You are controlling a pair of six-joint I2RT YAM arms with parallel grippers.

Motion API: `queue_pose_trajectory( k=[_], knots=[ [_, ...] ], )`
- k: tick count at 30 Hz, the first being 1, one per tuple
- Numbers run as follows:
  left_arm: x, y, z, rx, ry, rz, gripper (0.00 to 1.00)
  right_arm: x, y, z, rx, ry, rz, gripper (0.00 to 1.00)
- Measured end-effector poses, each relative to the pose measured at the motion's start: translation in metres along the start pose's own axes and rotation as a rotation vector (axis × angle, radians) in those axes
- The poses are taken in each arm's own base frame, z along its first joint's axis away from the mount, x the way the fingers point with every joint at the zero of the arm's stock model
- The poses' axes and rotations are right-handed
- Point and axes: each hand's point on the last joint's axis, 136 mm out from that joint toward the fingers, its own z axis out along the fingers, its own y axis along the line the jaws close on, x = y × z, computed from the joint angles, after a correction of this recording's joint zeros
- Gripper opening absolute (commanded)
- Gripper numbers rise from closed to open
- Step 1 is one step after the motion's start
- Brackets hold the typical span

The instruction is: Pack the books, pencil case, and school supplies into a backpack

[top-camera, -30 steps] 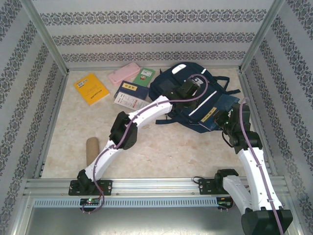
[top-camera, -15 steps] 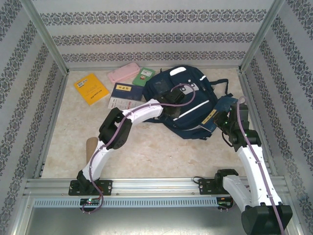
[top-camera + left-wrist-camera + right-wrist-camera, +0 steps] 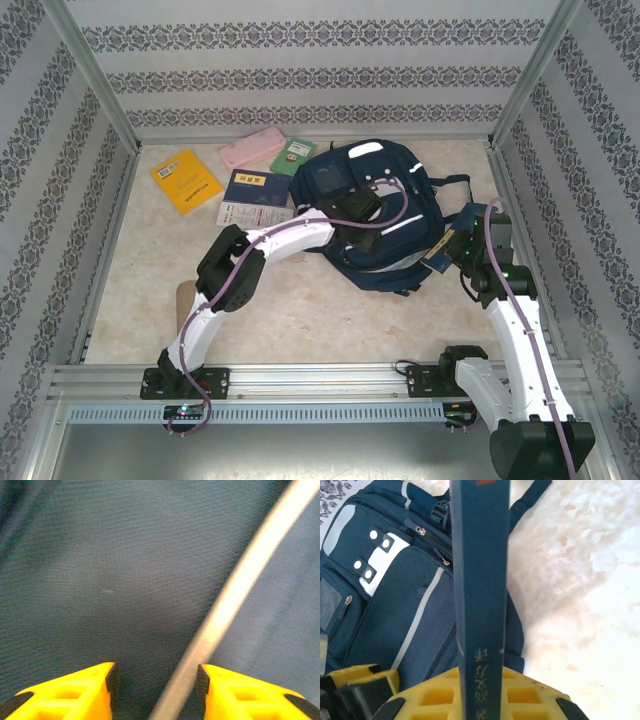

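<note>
The navy backpack (image 3: 385, 200) lies at the back middle of the table, front pocket and white patch up. My left gripper (image 3: 356, 210) hovers close over its front, jaws apart. In the left wrist view the yellow fingertips (image 3: 107, 682) straddle blue fabric and a white stripe (image 3: 235, 595) without pinching either. My right gripper (image 3: 452, 244) is shut on a navy book (image 3: 481, 580) held edge-on beside the backpack's right side (image 3: 385, 605). A yellow book (image 3: 186, 180), a navy book (image 3: 258, 186), a green book (image 3: 294, 155), the pink pencil case (image 3: 252, 148) and a white packet (image 3: 240, 213) lie left of the backpack.
A tan oblong piece (image 3: 184, 298) lies near the front left, partly behind my left arm. Patterned walls close in the table on three sides. A dark strap (image 3: 455, 183) trails from the backpack toward the right wall.
My left gripper drew back toward me across the backpack and its jaws spread. The backpack shifted left and bunched up. The right gripper kept hold of the navy book.
</note>
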Motion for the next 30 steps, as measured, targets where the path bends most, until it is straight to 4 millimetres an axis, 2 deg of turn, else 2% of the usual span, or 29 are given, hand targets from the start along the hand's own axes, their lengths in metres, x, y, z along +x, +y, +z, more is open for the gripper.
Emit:
queue_pose_trajectory(
  k=[4, 10, 14, 18, 22, 25, 30],
  knots=[
    [0.002, -0.028, -0.004, 0.034, -0.004, 0.115, 0.58, 0.001, -0.002, -0.003, 0.004, -0.002, 0.005, 0.0],
    [-0.002, -0.042, -0.01, 0.051, -0.013, 0.222, 0.63, 0.001, -0.002, -0.003, 0.002, 0.001, 0.011, 0.0],
    [-0.014, -0.052, -0.014, 0.068, -0.039, 0.259, 0.64, 0.002, -0.001, -0.002, -0.005, 0.01, 0.014, 0.0],
    [-0.019, -0.063, -0.005, 0.076, -0.044, 0.308, 0.69, 0.004, 0.001, -0.002, -0.012, 0.019, 0.015, 0.0],
    [-0.004, -0.07, 0.015, 0.066, 0.001, 0.361, 0.68, 0.003, 0.0, -0.002, -0.011, 0.018, 0.02, 0.0],
    [0.001, -0.068, 0.025, 0.024, 0.015, 0.384, 0.6, 0.004, 0.0, -0.002, -0.012, 0.02, 0.02, 0.0],
    [-0.006, -0.058, 0.024, -0.041, 0.005, 0.405, 0.16, 0.005, 0.0, -0.002, -0.018, 0.026, 0.031, 0.0]
  ],
)
